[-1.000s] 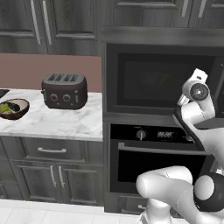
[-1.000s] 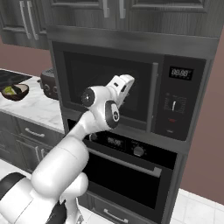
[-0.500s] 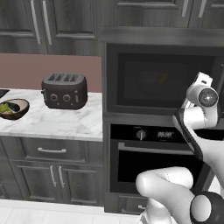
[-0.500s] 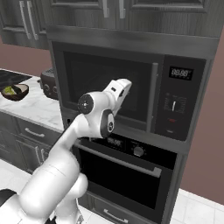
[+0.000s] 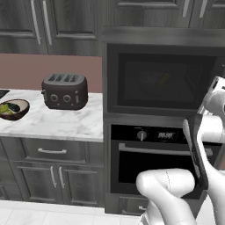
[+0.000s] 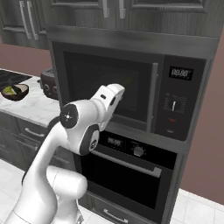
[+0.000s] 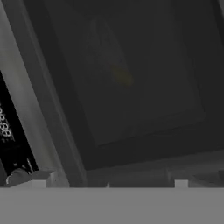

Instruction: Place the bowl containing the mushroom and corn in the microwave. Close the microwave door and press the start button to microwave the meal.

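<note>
The door (image 6: 114, 92) of the microwave (image 6: 131, 87) is shut, and through its dark glass a yellow spot shows, which looks like the corn (image 5: 163, 79) sitting in the bowl inside; the bowl itself is too dim to make out. So the food seems to be in and the door closed, and what is left is the start button. That may be why the arm is held up in front of the microwave, close to the glass. The right base view shows the panel (image 6: 177, 103) with its lit numbers and buttons, to the right of the long handle (image 6: 153, 94). The left base view shows other things: a toaster (image 5: 65, 91) and a brown bowl (image 5: 13, 109) with green food on the desk (image 5: 66, 123). The hand view looks at the door up close and tilted, with the yellow spot (image 7: 122, 76) behind the glass. I cannot tell from the pictures if the pincer is open or closed.
</note>
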### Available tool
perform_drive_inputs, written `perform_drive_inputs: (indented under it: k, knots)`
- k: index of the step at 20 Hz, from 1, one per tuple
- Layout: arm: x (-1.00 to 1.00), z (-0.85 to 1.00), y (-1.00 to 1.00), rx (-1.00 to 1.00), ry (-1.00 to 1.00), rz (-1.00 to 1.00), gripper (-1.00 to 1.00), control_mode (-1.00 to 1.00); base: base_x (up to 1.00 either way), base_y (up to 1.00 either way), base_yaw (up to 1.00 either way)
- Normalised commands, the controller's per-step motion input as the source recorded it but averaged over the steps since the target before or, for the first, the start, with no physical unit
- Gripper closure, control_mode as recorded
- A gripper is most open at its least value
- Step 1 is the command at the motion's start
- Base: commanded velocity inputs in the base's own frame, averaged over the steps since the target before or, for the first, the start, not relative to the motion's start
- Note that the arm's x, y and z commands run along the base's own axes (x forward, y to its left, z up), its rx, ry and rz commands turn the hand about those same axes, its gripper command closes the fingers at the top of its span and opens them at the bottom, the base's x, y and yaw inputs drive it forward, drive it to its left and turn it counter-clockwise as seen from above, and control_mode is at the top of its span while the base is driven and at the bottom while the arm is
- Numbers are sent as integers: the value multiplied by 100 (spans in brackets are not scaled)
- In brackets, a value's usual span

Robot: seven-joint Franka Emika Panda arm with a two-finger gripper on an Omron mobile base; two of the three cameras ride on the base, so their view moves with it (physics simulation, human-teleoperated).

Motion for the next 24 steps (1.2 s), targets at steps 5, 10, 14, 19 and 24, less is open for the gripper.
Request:
perform_drive_inputs:
  k: [5, 10, 14, 19, 24]
  knots:
    - [-78, 34, 1, 9, 11, 12, -100, -100, 0, 0, 0]
    - [-73, 11, -20, 19, -10, 14, -100, -100, 0, 0, 0]
    - [-40, -3, -3, 34, -13, -9, -100, -100, 0, 0, 0]
    - [-7, 0, -39, 38, -2, -9, -100, -100, 0, 0, 0]
    - [-16, -20, -79, 16, 0, 0, -100, -100, 0, 0, 0]
